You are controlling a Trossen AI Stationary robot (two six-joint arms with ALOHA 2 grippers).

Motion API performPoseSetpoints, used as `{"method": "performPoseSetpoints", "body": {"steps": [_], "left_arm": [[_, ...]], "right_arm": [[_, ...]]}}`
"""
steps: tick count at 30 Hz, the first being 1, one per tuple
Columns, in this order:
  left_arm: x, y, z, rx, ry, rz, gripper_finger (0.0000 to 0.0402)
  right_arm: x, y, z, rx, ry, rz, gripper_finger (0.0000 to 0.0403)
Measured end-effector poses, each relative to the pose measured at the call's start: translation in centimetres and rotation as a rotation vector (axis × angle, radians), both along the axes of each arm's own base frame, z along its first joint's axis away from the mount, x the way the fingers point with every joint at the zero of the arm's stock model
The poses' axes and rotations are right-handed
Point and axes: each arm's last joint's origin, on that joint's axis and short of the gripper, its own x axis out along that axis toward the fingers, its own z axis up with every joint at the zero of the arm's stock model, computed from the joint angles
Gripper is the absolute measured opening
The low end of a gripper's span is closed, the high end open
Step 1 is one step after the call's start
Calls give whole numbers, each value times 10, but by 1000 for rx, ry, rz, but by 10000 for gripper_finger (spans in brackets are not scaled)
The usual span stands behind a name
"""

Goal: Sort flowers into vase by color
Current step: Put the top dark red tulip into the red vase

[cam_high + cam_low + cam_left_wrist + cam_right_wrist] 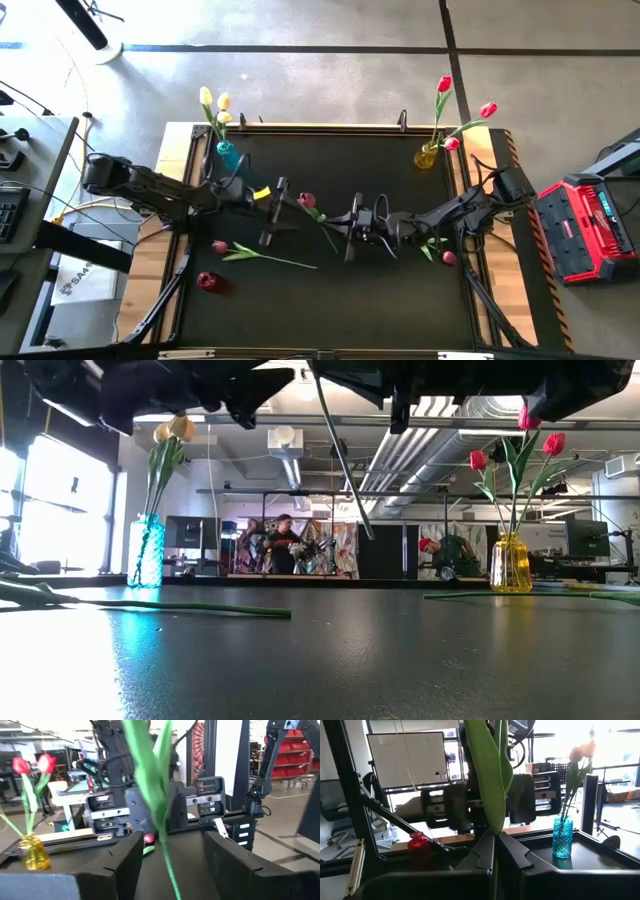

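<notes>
My right gripper [348, 228] [495, 844] is shut on the green stem of a dark pink flower [307, 201] and holds it above the middle of the black table. My left gripper [285, 210] [172, 839] stands open at the same height, facing it. The held flower's stem and leaf [159, 805] show between its fingers, touching neither as far as I can see. A blue vase [228, 155] with cream-yellow flowers stands at the far left. At the far right is a yellow vase [427, 156] with red flowers. My right gripper pinches the flower's stem [495, 851] between its two fingers, just below a long leaf [492, 780]. The fingers come level from the table's right and lie across the stem. The flower is clear of the table and slanted, its lower stem end [366, 530] hanging free.
Another dark pink flower [255, 254] lies flat on the table at the near left, beside a small red vase [206, 282]. One more flower [440, 252] lies under my right arm. People are at work in the room beyond the far edge.
</notes>
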Motion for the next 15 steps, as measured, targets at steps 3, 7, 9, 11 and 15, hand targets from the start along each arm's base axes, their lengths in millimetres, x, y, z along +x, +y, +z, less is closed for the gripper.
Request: {"method": "performPoseSetpoints", "body": {"steps": [3, 7, 9, 11, 15], "left_arm": [[12, -4, 0, 0, 12, -11, 191], [24, -4, 2, -11, 14, -1, 182], [27, -4, 4, -16, 9, 2, 170], [28, -4, 6, -16, 3, 2, 155], [27, -3, 8, -37, -2, 40, 112]], "right_arm": [[0, 0, 0, 0, 1, 0, 0], [0, 1, -1, -5, 15, 3, 0], [0, 2, -3, -8, 27, 5, 0], [0, 2, -4, -11, 37, 5, 0], [0, 2, -4, -13, 44, 5, 0]]}}
